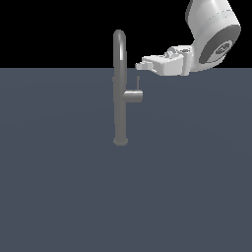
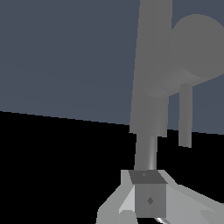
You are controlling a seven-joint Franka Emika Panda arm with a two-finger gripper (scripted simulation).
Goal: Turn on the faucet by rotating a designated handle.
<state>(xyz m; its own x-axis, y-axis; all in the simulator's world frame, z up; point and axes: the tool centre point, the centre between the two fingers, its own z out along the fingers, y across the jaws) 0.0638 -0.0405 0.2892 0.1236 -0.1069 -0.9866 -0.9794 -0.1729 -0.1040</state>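
The faucet (image 1: 119,88) is seen upright on the floor; the handle (image 1: 138,82) — a thin rod — stands vertical on the side stub. The gripper (image 1: 139,64) is held just above the rod's tip, apart from it. Its jaw state cannot be determined — nothing appears grasped.

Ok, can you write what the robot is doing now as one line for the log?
phase: approach | gripper: beside faucet top, above handle, no contact seen | jaws: unclear | handle: upright on stub, untouched
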